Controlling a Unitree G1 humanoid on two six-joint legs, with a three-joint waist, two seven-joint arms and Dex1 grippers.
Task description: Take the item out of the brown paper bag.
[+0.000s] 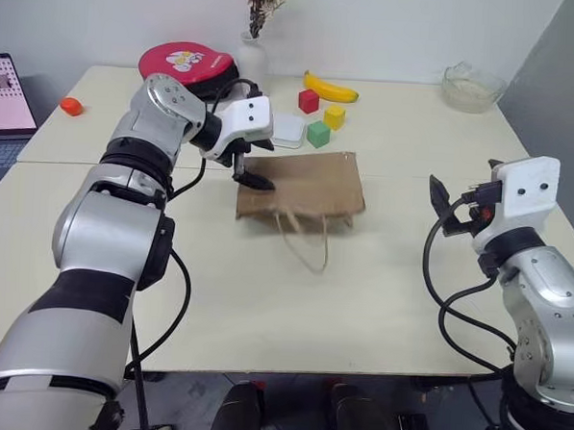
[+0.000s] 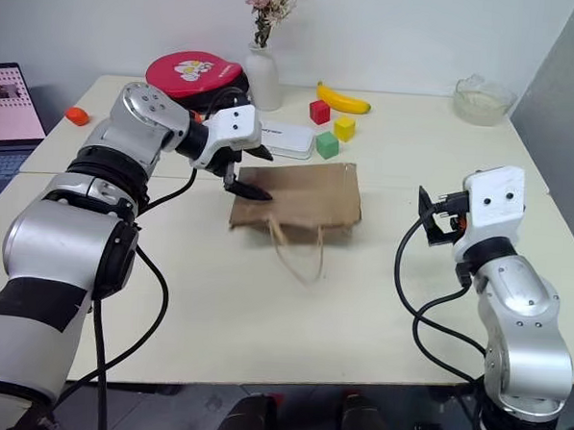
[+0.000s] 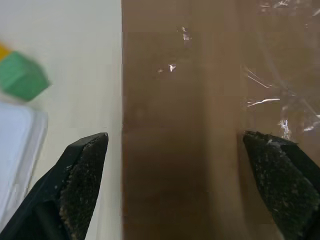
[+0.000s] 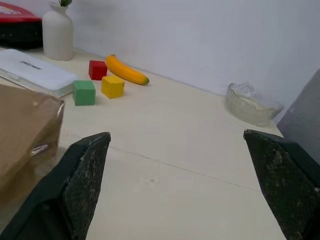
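Approach step, by the look of it: left gripper (image 1: 253, 180) over the far left corner of the brown paper bag (image 1: 308, 185) still tipping over, jaws wide, empty. Right gripper (image 1: 441, 206) well apart, likewise wide and empty. Item unseen, presumably inside. Next: pinning or lifting the bag, then reaching into its mouth.

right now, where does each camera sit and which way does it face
Left and right eye views: on the head, looking forward and down over the table at the tipping, creased brown paper bag; both arms show, with the open left gripper over the bag and the open right gripper away from it.
Left wrist view: looks between its black fingers down at the bag.
Right wrist view: looks level across the table at the long yellow banana.
Both wrist views share the green cube.
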